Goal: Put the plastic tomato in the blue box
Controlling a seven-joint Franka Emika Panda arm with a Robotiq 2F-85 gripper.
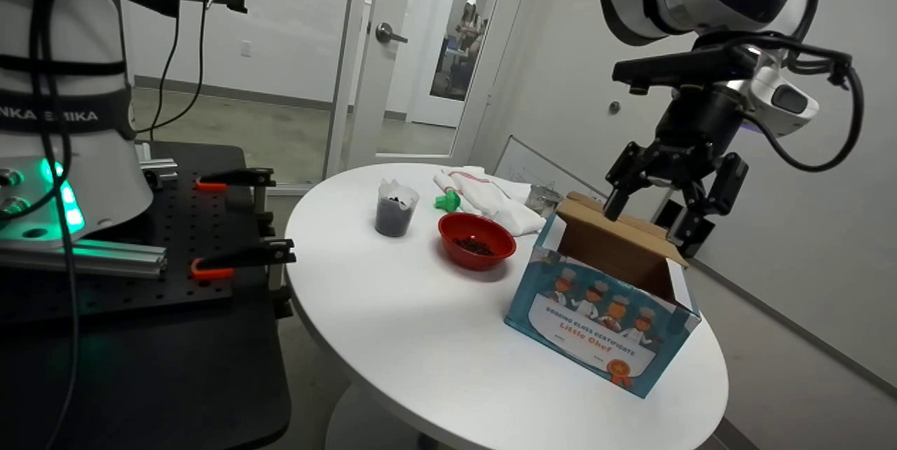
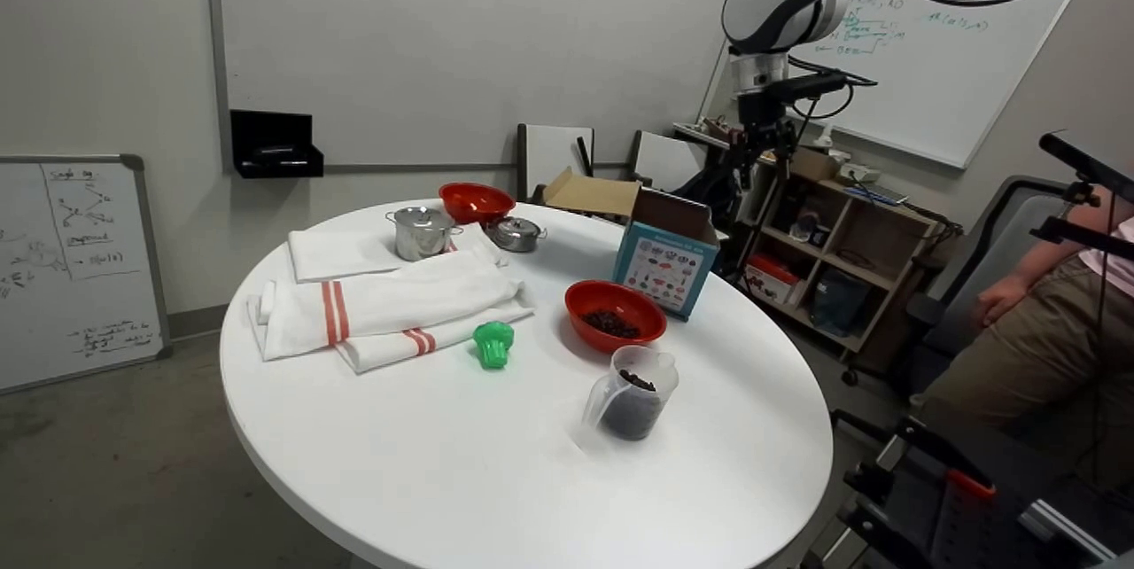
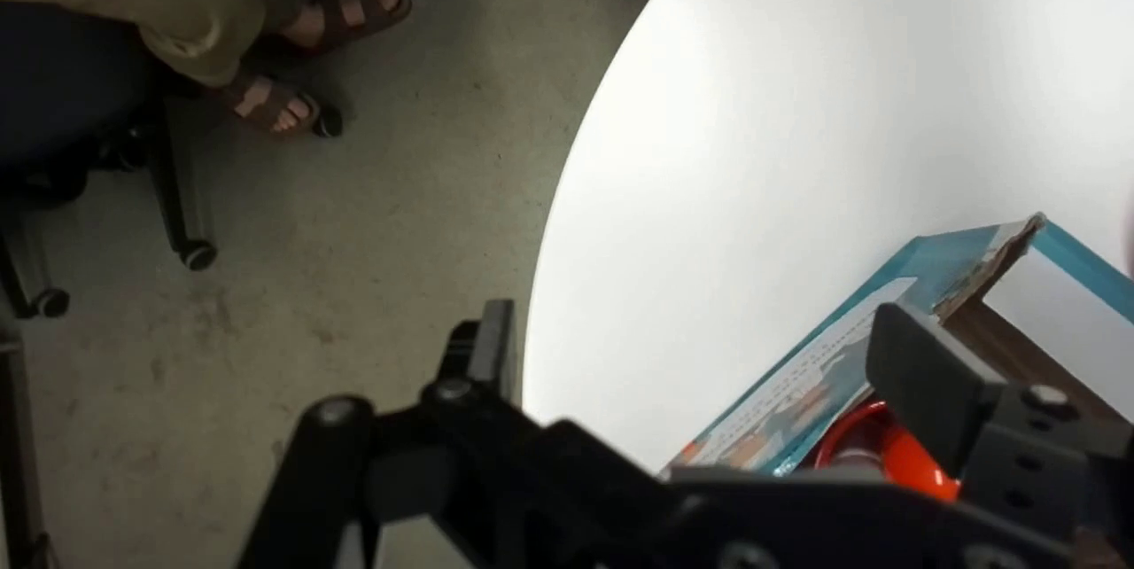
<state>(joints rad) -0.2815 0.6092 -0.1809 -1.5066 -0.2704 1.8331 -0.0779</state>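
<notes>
Noted at right of an exterior view: gripper [image 1: 652,219], unclenched, with fingers [image 3: 930,392] spread wide, up near the open top of the blue box [image 1: 596,327]. Lower right in the wrist view: red-orange shape [image 3: 917,463] inside the box, partly behind a finger; perhaps the plastic tomato, too covered to be sure. Just right of centre in an exterior view: red bowl [image 2: 616,297] of dark bits, near the box; below it, clear jug [image 2: 657,387], part-filled likewise. Left of these: green broccoli [image 2: 493,343], just beside striped white towels [image 2: 416,294]. Underneath: white table [image 2: 496,463].
</notes>
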